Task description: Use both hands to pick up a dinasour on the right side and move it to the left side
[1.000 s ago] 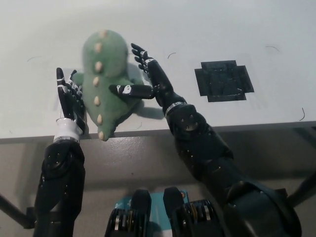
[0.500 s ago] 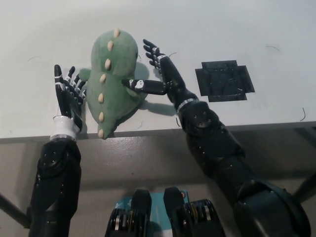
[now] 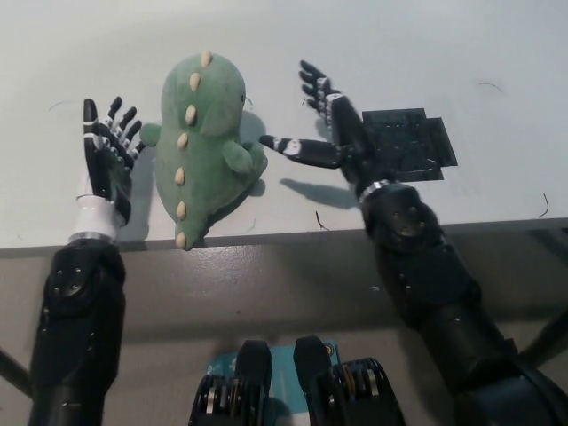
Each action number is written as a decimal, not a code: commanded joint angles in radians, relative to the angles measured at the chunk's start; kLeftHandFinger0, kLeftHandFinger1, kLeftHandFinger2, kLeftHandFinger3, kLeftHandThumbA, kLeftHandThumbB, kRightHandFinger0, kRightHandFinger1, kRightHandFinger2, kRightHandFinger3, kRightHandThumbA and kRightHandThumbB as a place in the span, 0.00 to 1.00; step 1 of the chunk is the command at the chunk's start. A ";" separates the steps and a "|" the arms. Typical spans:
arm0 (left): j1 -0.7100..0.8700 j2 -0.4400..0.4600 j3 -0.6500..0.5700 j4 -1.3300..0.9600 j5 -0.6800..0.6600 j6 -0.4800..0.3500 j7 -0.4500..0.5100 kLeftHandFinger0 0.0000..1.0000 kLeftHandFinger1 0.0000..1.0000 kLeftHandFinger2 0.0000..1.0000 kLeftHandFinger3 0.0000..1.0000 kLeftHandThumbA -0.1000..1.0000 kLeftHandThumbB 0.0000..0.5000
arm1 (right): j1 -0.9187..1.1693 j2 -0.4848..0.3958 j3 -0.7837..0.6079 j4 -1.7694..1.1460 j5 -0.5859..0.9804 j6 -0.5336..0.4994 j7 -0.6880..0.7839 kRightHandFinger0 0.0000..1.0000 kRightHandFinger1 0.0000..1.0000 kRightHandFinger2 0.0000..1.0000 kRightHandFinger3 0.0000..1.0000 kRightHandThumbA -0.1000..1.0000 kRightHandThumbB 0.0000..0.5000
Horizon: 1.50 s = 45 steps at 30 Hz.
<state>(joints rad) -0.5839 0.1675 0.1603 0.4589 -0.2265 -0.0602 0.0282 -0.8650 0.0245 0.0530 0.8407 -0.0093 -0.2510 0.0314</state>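
Observation:
A green plush dinosaur (image 3: 202,142) with cream spikes down its back sits on the white table (image 3: 373,35), left of centre, its tail reaching the front edge. My left hand (image 3: 105,160) is open just left of the toy, fingers spread, not touching it. My right hand (image 3: 333,129) is open to the toy's right, a clear gap between it and the plush.
A black square patch (image 3: 410,142) lies on the table behind my right hand, partly covered by it. The table's front edge (image 3: 284,238) runs across the picture below both hands.
Both hands have let go of the dinosaur and drawn apart: the left moved left, the right moved right towards the black patch. The toy now rests on the table.

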 commanded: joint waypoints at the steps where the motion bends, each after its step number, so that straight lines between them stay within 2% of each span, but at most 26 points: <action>1: 0.020 0.063 -0.018 -0.082 0.038 0.046 -0.039 1.00 1.00 1.00 1.00 1.00 0.52 | 0.032 -0.058 -0.001 -0.099 0.012 -0.041 0.063 1.00 1.00 1.00 1.00 1.00 0.02; 3: 0.039 0.071 -0.022 -0.105 0.040 0.052 -0.041 1.00 1.00 1.00 1.00 1.00 0.54 | 0.062 -0.077 0.001 -0.138 0.011 -0.043 0.071 1.00 1.00 1.00 1.00 1.00 0.00; 7: 0.096 0.072 -0.021 -0.188 0.039 0.063 -0.036 1.00 1.00 1.00 1.00 1.00 0.51 | 0.119 -0.111 0.012 -0.216 -0.010 -0.049 0.072 1.00 1.00 1.00 1.00 1.00 0.00; 8: 0.117 0.069 -0.024 -0.214 0.046 0.060 -0.035 1.00 1.00 1.00 1.00 1.00 0.49 | 0.145 -0.123 0.013 -0.262 -0.013 -0.030 0.073 1.00 1.00 1.00 1.00 1.00 0.04; 10: 0.133 0.061 -0.028 -0.231 0.055 0.053 -0.028 1.00 1.00 1.00 1.00 1.00 0.50 | 0.174 -0.136 0.016 -0.319 -0.020 -0.008 0.074 1.00 1.00 1.00 1.00 1.00 0.04; 11: 0.140 0.058 -0.029 -0.237 0.054 0.050 -0.030 1.00 1.00 1.00 1.00 1.00 0.54 | 0.187 -0.143 0.018 -0.343 -0.030 -0.002 0.070 1.00 1.00 1.00 1.00 1.00 0.03; 16: 0.162 0.050 -0.033 -0.277 0.056 0.063 -0.026 1.00 1.00 1.00 1.00 1.00 0.57 | 0.218 -0.160 0.023 -0.410 -0.044 0.010 0.066 1.00 1.00 1.00 1.00 1.00 0.06; 20: 0.204 0.021 -0.041 -0.341 0.053 0.081 -0.025 1.00 1.00 1.00 1.00 1.00 0.56 | 0.274 -0.180 0.010 -0.502 -0.023 0.035 0.080 1.00 1.00 1.00 1.00 1.00 0.16; 26: 0.240 -0.007 -0.047 -0.380 0.065 0.068 -0.020 1.00 1.00 1.00 1.00 1.00 0.55 | 0.321 -0.191 -0.007 -0.556 0.006 0.032 0.088 1.00 1.00 1.00 1.00 1.00 0.13; 28: 0.261 -0.031 -0.043 -0.391 0.040 0.043 -0.029 1.00 1.00 1.00 1.00 1.00 0.59 | 0.354 -0.192 -0.026 -0.576 0.038 0.044 0.091 1.00 1.00 1.00 1.00 1.00 0.16; 31: 0.274 -0.041 -0.045 -0.387 0.041 0.022 -0.039 1.00 1.00 1.00 1.00 1.00 0.60 | 0.382 -0.198 -0.038 -0.597 0.044 0.054 0.095 1.00 1.00 1.00 1.00 1.00 0.16; 32: 0.282 -0.048 -0.046 -0.388 0.042 0.014 -0.041 1.00 1.00 1.00 1.00 1.00 0.61 | 0.394 -0.203 -0.043 -0.605 0.044 0.050 0.098 1.00 1.00 1.00 1.00 1.00 0.14; 34: 0.301 -0.056 -0.047 -0.381 0.052 -0.028 -0.045 1.00 1.00 1.00 1.00 1.00 0.57 | 0.418 -0.206 -0.053 -0.619 0.046 0.025 0.095 1.00 1.00 1.00 1.00 1.00 0.06; 37: 0.312 -0.062 -0.051 -0.377 0.061 -0.048 -0.051 1.00 1.00 1.00 1.00 1.00 0.60 | 0.442 -0.213 -0.063 -0.637 0.054 0.016 0.103 1.00 1.00 1.00 1.00 1.00 0.07; 38: 0.321 -0.066 -0.056 -0.374 0.046 -0.065 -0.072 1.00 1.00 1.00 1.00 1.00 0.59 | 0.475 -0.226 -0.071 -0.677 0.073 0.032 0.116 1.00 1.00 1.00 1.00 1.00 0.03; 40: 0.326 -0.066 -0.061 -0.372 0.042 -0.074 -0.084 1.00 1.00 1.00 1.00 1.00 0.58 | 0.498 -0.233 -0.076 -0.707 0.084 0.042 0.123 1.00 1.00 1.00 1.00 1.00 0.01; 42: 0.332 -0.067 -0.066 -0.371 0.042 -0.086 -0.092 1.00 1.00 1.00 1.00 1.00 0.56 | 0.520 -0.239 -0.081 -0.730 0.093 0.048 0.127 1.00 1.00 1.00 1.00 1.00 0.00; 45: 0.334 -0.074 -0.065 -0.363 0.039 -0.092 -0.094 1.00 1.00 1.00 1.00 1.00 0.61 | 0.564 -0.253 -0.085 -0.755 0.110 0.067 0.144 1.00 1.00 1.00 1.00 1.00 0.05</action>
<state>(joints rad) -0.2416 0.0952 0.1026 0.1076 -0.1757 -0.0796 -0.0325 -0.3156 -0.2036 -0.0149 0.1411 0.0416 -0.2005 0.1429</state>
